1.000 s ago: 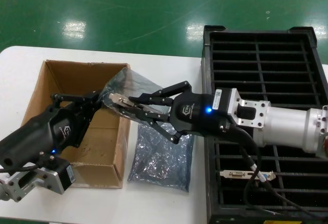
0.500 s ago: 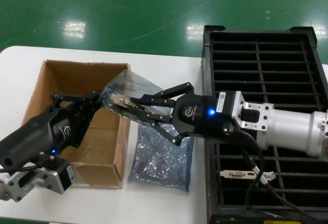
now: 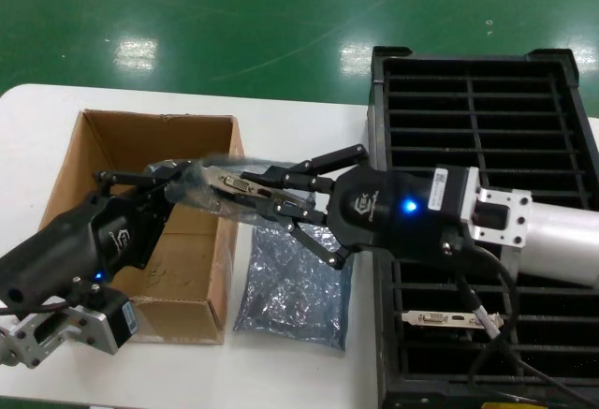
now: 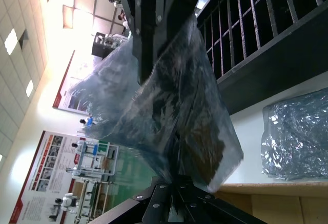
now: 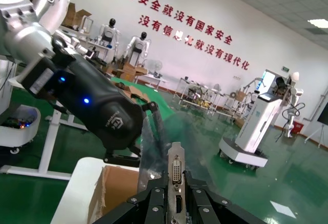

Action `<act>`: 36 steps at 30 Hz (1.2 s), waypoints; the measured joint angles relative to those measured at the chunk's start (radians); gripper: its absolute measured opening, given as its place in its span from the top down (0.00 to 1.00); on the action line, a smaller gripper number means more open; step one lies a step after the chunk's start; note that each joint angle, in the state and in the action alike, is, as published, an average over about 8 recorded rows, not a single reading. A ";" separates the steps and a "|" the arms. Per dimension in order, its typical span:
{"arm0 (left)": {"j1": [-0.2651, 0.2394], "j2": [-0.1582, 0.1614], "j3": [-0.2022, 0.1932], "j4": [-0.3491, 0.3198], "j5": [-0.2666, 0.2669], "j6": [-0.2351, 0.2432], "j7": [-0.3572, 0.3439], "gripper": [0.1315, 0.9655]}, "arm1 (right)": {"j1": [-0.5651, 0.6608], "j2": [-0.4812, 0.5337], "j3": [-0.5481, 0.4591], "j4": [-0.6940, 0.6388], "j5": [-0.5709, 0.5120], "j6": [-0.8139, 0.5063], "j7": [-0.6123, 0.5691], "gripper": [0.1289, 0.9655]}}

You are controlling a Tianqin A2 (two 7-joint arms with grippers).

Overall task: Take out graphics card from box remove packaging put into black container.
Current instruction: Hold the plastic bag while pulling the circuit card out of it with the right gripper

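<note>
Two robot grippers pull a graphics card out of its anti-static bag above a cardboard box
Head view: right gripper (image 3: 267, 198) clamps the graphics card (image 3: 245, 187) bracket; left gripper (image 3: 167, 187) pinches the packaging (image 3: 201, 189) over the box (image 3: 126, 138). Left wrist view: card part-sleeved. Right wrist view: bracket exposed. Black container (image 3: 562, 77) placement remains
</note>
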State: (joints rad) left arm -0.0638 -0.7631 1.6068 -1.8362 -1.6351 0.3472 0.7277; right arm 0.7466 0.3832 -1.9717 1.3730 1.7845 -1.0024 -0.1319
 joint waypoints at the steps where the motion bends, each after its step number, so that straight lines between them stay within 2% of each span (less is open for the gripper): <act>1: 0.000 0.000 0.000 0.000 0.000 0.000 0.000 0.99 | -0.005 0.005 0.002 0.011 0.003 -0.001 0.001 0.93; 26: 0.000 0.000 0.000 0.000 0.000 0.000 0.000 0.99 | -0.121 0.121 0.071 0.242 0.085 0.004 0.005 0.93; 36: 0.000 0.000 0.000 0.000 0.000 0.000 0.000 0.99 | -0.158 0.126 0.062 0.261 0.090 0.012 -0.011 0.93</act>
State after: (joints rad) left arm -0.0638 -0.7631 1.6068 -1.8361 -1.6350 0.3472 0.7277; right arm 0.5889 0.5089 -1.9094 1.6343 1.8740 -0.9899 -0.1425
